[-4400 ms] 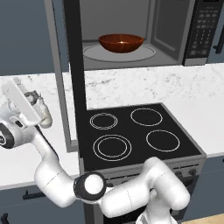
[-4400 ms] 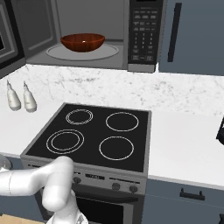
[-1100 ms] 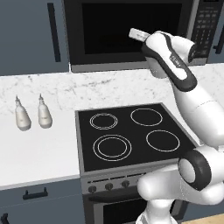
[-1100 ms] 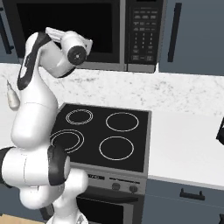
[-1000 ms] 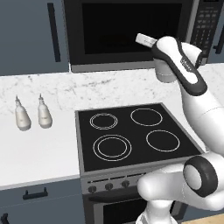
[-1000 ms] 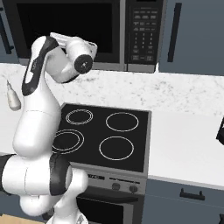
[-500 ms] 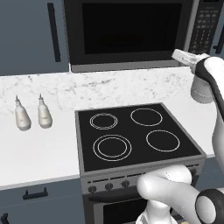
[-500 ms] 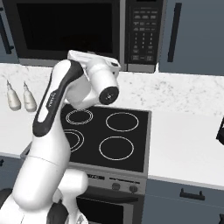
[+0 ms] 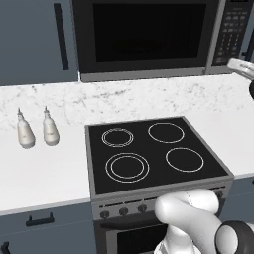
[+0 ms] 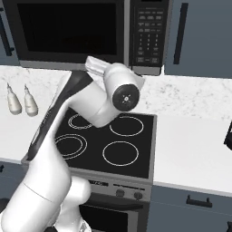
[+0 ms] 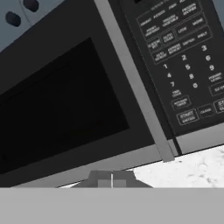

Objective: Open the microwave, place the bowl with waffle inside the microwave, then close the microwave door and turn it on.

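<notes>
The microwave (image 9: pixel 158 37) stands against the back edge of the counter (image 9: pixel 44 173), its door (image 9: pixel 144 34) now shut where it hung open seconds ago — the bowl and waffle sit hidden behind the dark glass. The arm has swung right across the front; its gripper (image 11: pixel 111 178), fingers closed on nothing, now faces the keypad panel (image 11: pixel 183 65) — only the start button remains, by the look of it.
</notes>
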